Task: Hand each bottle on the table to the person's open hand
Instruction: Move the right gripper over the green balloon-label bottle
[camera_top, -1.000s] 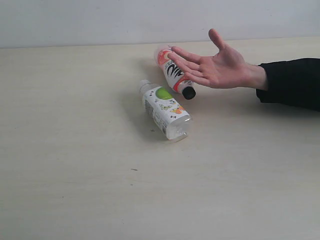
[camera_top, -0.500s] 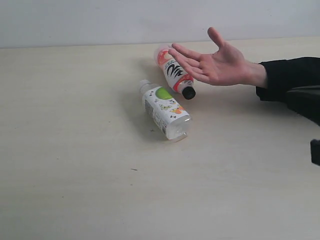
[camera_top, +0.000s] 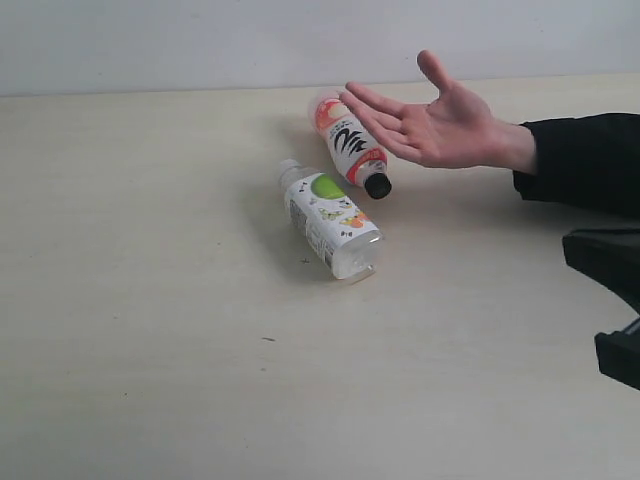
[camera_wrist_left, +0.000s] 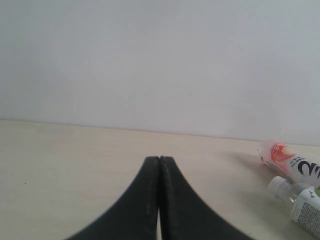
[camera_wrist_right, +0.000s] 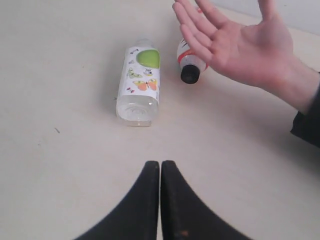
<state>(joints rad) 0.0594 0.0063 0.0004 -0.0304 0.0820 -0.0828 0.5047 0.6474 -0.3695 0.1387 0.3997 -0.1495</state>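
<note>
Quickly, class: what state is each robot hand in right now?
Left hand: shut, empty.
Right hand: shut, empty.
Person's open hand: open, empty.

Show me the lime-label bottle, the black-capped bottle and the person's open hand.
lime-label bottle (camera_top: 328, 215), exterior view, on the middle of its label.
black-capped bottle (camera_top: 350, 148), exterior view, on its label.
person's open hand (camera_top: 450, 130), exterior view, on the palm.

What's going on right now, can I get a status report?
Left tool shut, empty. Right tool shut, empty. Lime-label bottle and pink-red bottle lying on table, ungrasped. Open hand hovers near pink-red bottle; nothing blocking.
</note>
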